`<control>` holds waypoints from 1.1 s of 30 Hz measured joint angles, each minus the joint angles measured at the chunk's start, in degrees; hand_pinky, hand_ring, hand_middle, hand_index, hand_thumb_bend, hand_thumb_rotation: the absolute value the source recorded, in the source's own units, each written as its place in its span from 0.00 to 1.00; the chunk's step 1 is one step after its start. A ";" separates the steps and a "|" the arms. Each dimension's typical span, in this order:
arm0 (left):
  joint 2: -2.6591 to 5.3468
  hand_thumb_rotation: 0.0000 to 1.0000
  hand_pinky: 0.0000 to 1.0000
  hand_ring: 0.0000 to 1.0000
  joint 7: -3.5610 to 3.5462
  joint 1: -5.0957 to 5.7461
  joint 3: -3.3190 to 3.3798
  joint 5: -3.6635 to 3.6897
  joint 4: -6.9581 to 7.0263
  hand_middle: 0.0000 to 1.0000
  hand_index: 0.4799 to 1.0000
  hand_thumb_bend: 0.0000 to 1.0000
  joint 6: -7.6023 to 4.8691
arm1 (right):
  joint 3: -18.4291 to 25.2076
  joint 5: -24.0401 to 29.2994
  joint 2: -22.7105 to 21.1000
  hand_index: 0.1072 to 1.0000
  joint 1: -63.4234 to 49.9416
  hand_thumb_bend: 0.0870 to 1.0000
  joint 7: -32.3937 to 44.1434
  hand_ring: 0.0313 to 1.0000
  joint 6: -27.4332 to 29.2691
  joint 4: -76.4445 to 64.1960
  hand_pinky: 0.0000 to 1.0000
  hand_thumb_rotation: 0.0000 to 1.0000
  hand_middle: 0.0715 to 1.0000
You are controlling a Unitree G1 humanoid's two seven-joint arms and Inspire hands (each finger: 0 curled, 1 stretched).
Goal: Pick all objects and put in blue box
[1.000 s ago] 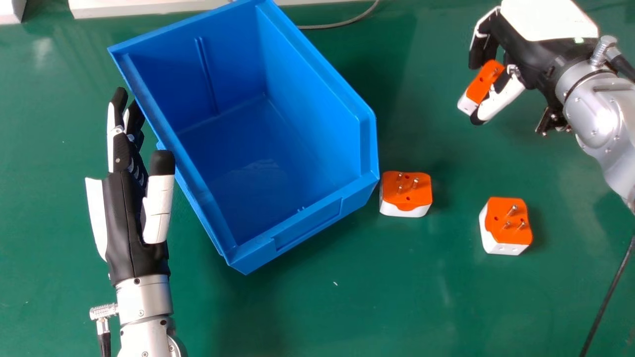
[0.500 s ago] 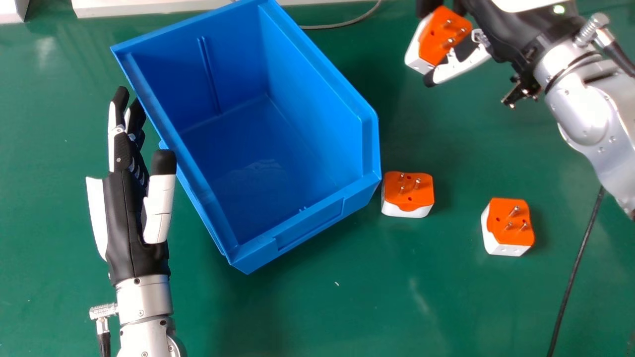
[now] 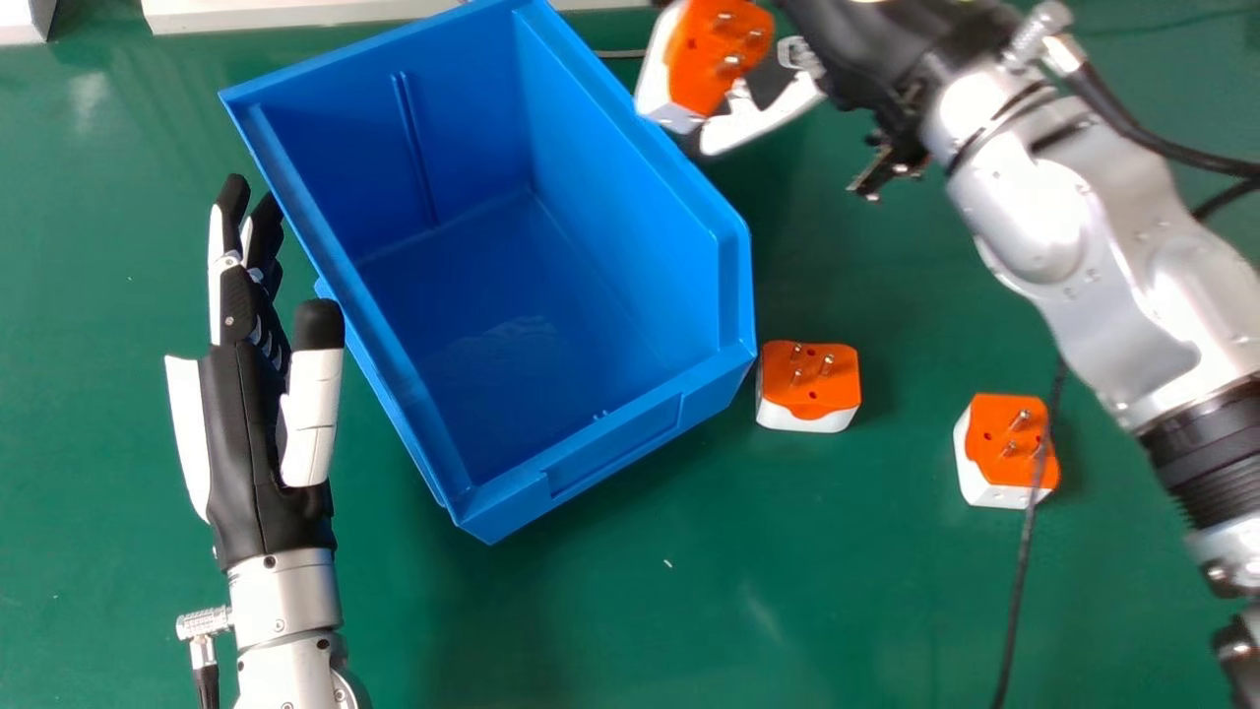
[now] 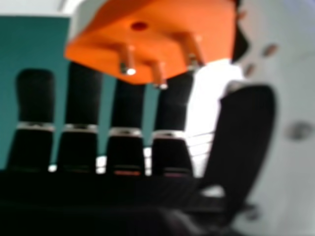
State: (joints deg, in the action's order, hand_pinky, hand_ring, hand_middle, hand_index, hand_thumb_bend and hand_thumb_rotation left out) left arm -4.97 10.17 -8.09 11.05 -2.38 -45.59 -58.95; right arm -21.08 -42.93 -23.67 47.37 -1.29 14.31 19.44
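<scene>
Head view: beside the blue box [image 3: 630,438], two orange-and-white adapters wait, one [image 3: 809,382] by its near right corner, another [image 3: 999,453] farther right under a black cable [image 3: 1017,581]; the right hand [image 3: 837,44] grips a third [image 3: 714,54] at its far right rim. All three remain to be boxed. The left hand [image 3: 246,433], fingers straight, is held left of it above the green desk [image 3: 610,620]; a white ledge [image 3: 295,12] runs beyond. Right hand view: the adapter's metal prongs [image 4: 127,58] face the camera.

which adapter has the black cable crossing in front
The rightmost adapter in the head view: the cable passes in front of it, not the other two.

Box [image 3: 630,437] smooth plastic; forearm [image 3: 1043,217] glossy silver metal.
</scene>
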 measured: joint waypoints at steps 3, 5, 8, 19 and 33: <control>0.02 0.92 0.97 0.95 0.01 0.21 -0.01 0.00 0.24 0.93 0.91 0.94 -0.03 | -1.19 -0.17 1.78 0.45 0.42 0.45 0.34 0.41 0.52 -0.10 0.35 0.00 0.44; 0.05 0.92 0.97 0.95 0.01 0.49 -0.02 0.00 0.67 0.93 0.91 0.94 -0.03 | -1.91 -0.22 2.85 0.45 0.67 0.45 0.51 0.41 1.46 0.14 0.35 0.00 0.45; 0.20 0.92 0.98 0.95 0.12 0.67 -0.03 -0.06 1.06 0.93 0.91 0.94 -0.02 | -3.36 -0.25 3.68 0.46 1.02 0.45 0.77 0.42 3.07 0.95 0.34 0.00 0.46; 0.55 0.93 0.98 0.95 1.29 0.73 -0.04 -1.21 1.94 0.93 0.91 0.95 0.15 | -8.88 -5.00 4.55 0.45 1.66 0.45 -2.16 0.43 13.20 11.04 0.33 0.00 0.46; 1.04 0.92 0.97 0.95 1.69 0.71 -0.10 -1.74 2.40 0.93 0.90 0.94 0.53 | -13.21 -11.37 4.81 0.47 3.66 0.45 -7.43 0.43 16.21 23.55 0.34 0.00 0.45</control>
State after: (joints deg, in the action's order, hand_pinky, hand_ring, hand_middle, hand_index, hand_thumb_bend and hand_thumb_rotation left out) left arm -3.93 11.86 -7.38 10.94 -4.11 -43.20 -58.42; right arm -34.29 -54.30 -18.87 51.02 -8.72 30.52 42.99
